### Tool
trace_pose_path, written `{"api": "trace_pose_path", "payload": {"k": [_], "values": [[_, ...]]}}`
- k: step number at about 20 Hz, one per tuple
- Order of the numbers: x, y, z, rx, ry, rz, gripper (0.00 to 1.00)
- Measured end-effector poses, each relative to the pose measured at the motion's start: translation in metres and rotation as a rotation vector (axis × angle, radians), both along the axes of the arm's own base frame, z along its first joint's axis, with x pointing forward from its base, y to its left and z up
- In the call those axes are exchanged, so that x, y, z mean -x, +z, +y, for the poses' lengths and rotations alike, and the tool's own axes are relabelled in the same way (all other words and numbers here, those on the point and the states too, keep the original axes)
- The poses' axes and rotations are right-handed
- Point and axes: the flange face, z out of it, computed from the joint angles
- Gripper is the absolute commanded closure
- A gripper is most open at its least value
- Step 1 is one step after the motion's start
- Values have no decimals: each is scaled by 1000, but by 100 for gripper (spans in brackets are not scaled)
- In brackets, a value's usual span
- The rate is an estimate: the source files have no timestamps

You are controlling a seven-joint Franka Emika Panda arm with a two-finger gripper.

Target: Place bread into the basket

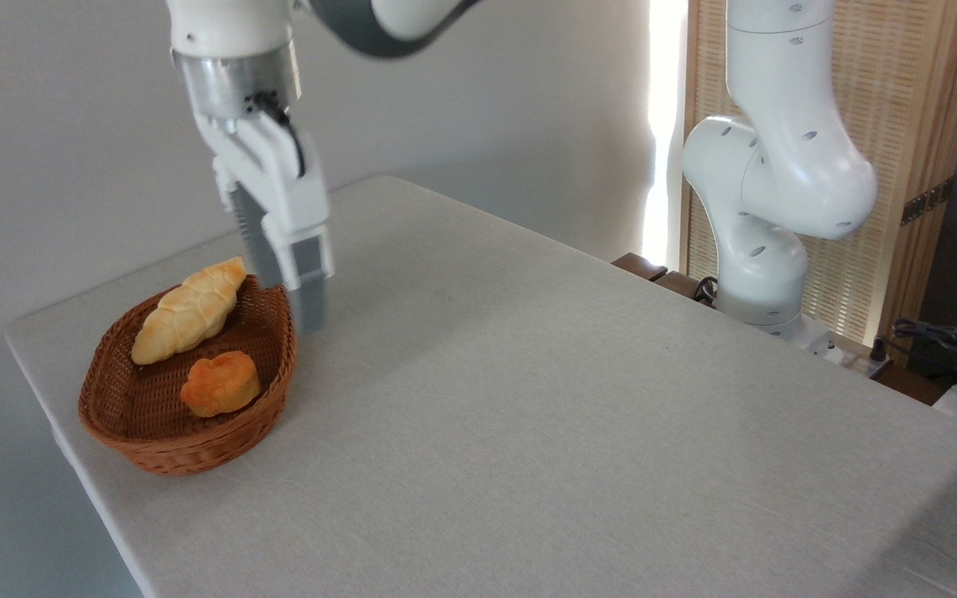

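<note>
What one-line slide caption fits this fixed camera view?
Orange bun and braided loaf lie in the wicker basket; the empty gripper hangs by its far rim.

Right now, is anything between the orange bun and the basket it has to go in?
No. The orange bun already lies inside the basket, beside the braided loaf. The tool hangs clear at the basket's far rim, holding nothing.

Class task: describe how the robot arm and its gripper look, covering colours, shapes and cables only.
The arm is glossy white with rounded, bulbous joints and small dark dimples, plus a grey band at one joint. A silver metal ring sits above the white gripper, a short black cable loops at the wrist, and the jaws are grey.
</note>
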Motion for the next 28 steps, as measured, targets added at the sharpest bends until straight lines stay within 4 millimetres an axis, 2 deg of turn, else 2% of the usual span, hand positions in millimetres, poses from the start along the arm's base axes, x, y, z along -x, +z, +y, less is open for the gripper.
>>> {"api": "trace_pose_path", "payload": {"k": [4,8,13,28], "values": [[11,28,34,-28,42,43,0],[12,34,54,-29,77,35,0],[12,36,64,-32,96,32,0],[33,30,64,-26,93,19,0]]}}
